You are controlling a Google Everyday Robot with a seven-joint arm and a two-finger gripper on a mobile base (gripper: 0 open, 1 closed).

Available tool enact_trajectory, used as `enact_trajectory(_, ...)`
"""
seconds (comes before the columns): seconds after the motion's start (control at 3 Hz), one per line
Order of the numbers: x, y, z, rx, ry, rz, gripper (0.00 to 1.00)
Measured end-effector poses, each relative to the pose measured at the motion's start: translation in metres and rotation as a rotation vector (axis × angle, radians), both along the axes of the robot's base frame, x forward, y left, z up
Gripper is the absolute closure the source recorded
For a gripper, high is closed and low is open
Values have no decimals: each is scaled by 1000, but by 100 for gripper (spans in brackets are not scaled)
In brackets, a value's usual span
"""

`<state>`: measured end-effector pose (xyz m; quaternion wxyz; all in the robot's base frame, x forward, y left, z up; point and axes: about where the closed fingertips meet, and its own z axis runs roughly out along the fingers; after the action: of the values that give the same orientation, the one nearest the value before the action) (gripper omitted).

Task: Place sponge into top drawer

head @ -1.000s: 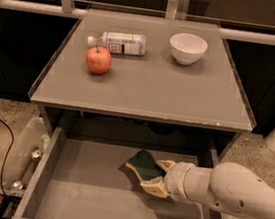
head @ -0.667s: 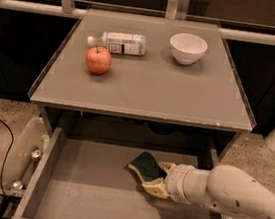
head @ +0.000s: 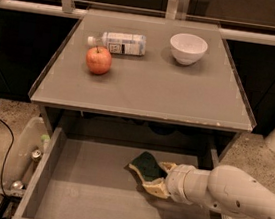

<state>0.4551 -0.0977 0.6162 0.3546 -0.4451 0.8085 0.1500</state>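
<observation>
1. The placing step is judged to be in hand: the sponge (head: 145, 165) is being let go inside the open top drawer (head: 42, 177), right of its middle, with the dark green layer turned up and to the left.
2. The gripper (head: 157, 178) is seen low within the drawer, reached in from the right, and its two tan fingers (head: 154, 188) are parting around the sponge's right end.
3. Whether the sponge touches the drawer's grey bottom cannot be told; a shadow lies just beneath it.
4. For the next move, the jaws are likely to be parted further and the arm drawn up and clear of the right wall.
5. Nothing besides the sponge and gripper is seen in the drawer.
6. On the tabletop (head: 150, 90) a white bowl (head: 188, 48) is set at the back right; nothing is seen in it.
7. An apple (head: 98, 60) and a lying bottle (head: 118, 42) are set at the back left, near each other.
8. On the floor to the left, a clear bin (head: 17, 152) is seen with what look like cans inside.
</observation>
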Motion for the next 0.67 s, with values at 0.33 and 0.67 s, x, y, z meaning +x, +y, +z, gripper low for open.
enact_trajectory(0.33,0,0,0,0,0,0,36)
enact_trajectory(0.67,0,0,0,0,0,0,13)
